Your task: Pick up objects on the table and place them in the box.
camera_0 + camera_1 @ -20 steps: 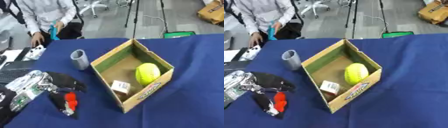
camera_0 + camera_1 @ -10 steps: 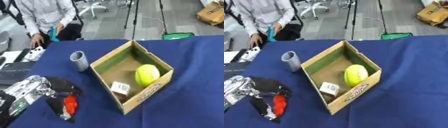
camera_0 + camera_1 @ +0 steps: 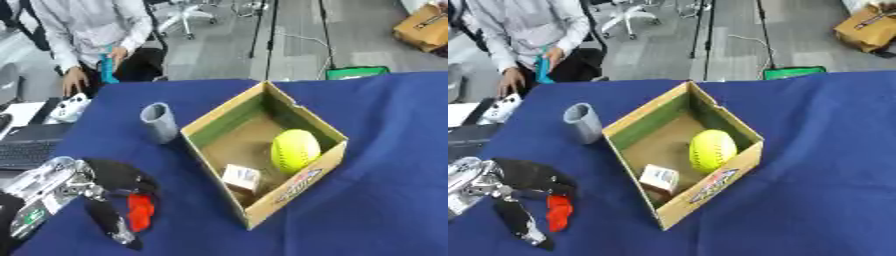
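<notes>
Left hand point(image 3: 105, 187) now lower, nearer the table edge, fingers open beside the small red object point(image 3: 140, 218); open cardboard box point(image 3: 214, 125) still to reach.

A blue-covered worktop point(image 3: 385, 130) carries an open cardboard box point(image 3: 302, 175) near its middle. A grey cylinder point(image 3: 159, 122) stands upright just beside the box's left corner. A small red object point(image 3: 140, 217) lies near the lower left.
</notes>
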`<state>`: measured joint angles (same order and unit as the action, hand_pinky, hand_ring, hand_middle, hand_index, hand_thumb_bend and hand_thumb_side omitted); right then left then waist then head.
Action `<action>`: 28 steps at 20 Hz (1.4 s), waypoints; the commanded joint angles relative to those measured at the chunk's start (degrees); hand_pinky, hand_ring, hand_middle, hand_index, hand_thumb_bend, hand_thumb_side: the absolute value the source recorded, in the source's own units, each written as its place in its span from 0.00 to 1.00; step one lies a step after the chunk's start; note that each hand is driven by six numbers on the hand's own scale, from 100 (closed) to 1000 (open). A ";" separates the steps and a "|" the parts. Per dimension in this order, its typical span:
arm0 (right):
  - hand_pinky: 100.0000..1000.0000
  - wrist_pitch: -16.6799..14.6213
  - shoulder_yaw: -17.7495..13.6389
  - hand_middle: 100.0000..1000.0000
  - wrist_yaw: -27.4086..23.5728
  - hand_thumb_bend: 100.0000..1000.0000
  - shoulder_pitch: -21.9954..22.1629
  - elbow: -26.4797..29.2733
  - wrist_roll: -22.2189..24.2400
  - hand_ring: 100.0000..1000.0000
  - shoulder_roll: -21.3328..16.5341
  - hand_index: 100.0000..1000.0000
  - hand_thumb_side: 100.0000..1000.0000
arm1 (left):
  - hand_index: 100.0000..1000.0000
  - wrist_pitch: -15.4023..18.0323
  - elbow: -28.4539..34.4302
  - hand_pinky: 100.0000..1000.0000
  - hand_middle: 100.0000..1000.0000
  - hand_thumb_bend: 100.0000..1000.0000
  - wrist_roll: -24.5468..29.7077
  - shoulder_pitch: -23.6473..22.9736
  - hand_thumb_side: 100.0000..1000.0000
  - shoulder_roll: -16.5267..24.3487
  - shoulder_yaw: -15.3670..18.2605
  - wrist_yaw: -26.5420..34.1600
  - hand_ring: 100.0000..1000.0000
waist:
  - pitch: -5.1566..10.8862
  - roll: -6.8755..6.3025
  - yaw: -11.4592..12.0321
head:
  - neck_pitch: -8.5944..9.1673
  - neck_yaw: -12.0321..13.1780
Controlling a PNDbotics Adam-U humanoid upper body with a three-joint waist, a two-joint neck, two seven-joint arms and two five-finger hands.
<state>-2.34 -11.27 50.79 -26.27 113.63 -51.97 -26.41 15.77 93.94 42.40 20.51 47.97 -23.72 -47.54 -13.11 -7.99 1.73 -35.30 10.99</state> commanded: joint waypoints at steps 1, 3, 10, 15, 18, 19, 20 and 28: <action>0.58 -0.14 -0.50 0.28 -0.31 0.00 -0.93 0.96 0.01 0.41 -0.75 0.41 0.54 | 0.99 0.22 0.06 1.00 0.96 0.71 -0.61 0.21 0.86 2.45 1.12 -0.10 1.00 | 0.65 0.29 0.09 | 0.44 -0.27; 0.58 -0.13 -0.51 0.28 -0.34 0.00 -0.91 0.96 0.01 0.41 -0.71 0.41 0.54 | 1.00 0.20 0.27 1.00 0.97 0.70 -1.11 0.34 0.87 2.08 1.33 0.18 1.00 | 0.62 0.32 0.13 | 0.50 -0.35; 0.58 -0.13 -0.46 0.28 -0.43 0.00 -0.94 0.96 0.01 0.41 -0.66 0.41 0.54 | 1.00 -0.03 0.11 1.00 0.97 0.69 -6.28 0.43 0.87 1.47 1.14 0.09 1.00 | 0.55 0.43 0.05 | 0.69 -0.40; 0.58 -0.11 -0.50 0.28 -0.48 0.00 -0.98 0.96 0.01 0.41 -0.55 0.41 0.54 | 1.00 -0.06 -1.12 1.00 0.95 0.65 -8.36 0.37 0.88 0.96 0.96 -0.36 1.00 | 0.55 0.56 -0.09 | 1.06 -0.38; 0.58 -0.10 -0.50 0.28 -0.56 0.00 -1.02 0.96 0.01 0.41 -0.54 0.41 0.54 | 1.00 -0.19 -1.59 1.00 0.95 0.64 -9.11 0.63 0.87 0.66 0.85 -0.73 0.99 | 0.52 0.63 -0.15 | 1.10 -0.40; 0.58 -0.10 -0.48 0.28 -0.63 0.00 -1.01 0.96 0.01 0.41 -0.53 0.41 0.54 | 1.00 -0.19 -1.74 1.00 0.94 0.64 -9.21 0.72 0.87 0.60 0.78 -0.90 0.98 | 0.51 0.63 -0.15 | 1.07 -0.41; 0.58 -0.11 -0.48 0.28 -0.68 0.00 -0.98 0.96 0.01 0.41 -0.52 0.41 0.54 | 1.00 -0.16 -1.90 1.00 0.94 0.64 -9.25 0.80 0.87 0.54 0.72 -1.07 0.98 | 0.50 0.62 -0.15 | 1.03 -0.42; 0.58 -0.17 -0.42 0.28 -1.02 0.00 -0.98 0.96 0.01 0.41 -0.47 0.41 0.54 | 1.00 -0.62 -2.87 1.00 0.95 0.65 -9.71 1.44 0.86 0.01 0.93 -3.08 1.00 | 0.47 0.58 -0.25 | 0.98 -0.53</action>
<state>-2.36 -11.28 50.29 -26.32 113.63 -51.98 -26.35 15.34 90.96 32.95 21.25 46.84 -23.47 -50.11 -13.40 -7.64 1.44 -34.68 10.51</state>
